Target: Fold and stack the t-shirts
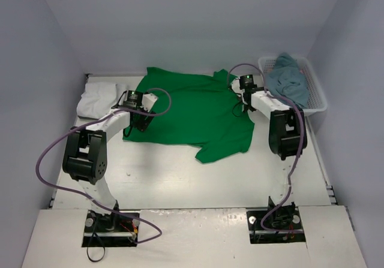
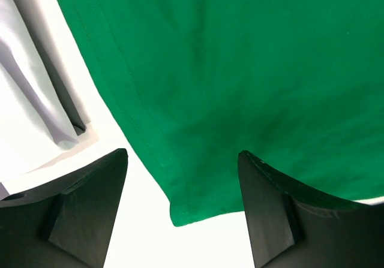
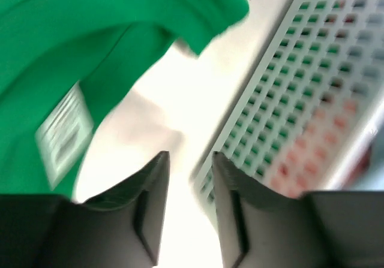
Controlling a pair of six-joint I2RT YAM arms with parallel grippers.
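- Three shirts on my overhead feed: the bright green t-shirt point(image 1: 192, 112) is spread flat mid-table point(image 1: 180, 184), the white t-shirt point(image 1: 96, 97) is folded up at the left edge, and the teal-blue t-shirt point(image 1: 288, 79) is heaped in the white lattice basket point(image 1: 318, 103) far right.
- Left gripper point(image 2: 183, 154): jaws wide apart, hanging over a hemmed corner of the green shirt. It's got hold of nothing. The white shirt lies just beside that hem.
- Right gripper point(image 3: 190, 157): jaws parted only a little, nothing between them. It's sitting by the green shirt's collar with the label showing, basket wall just to its right. That feed's pretty blurry, tbh.
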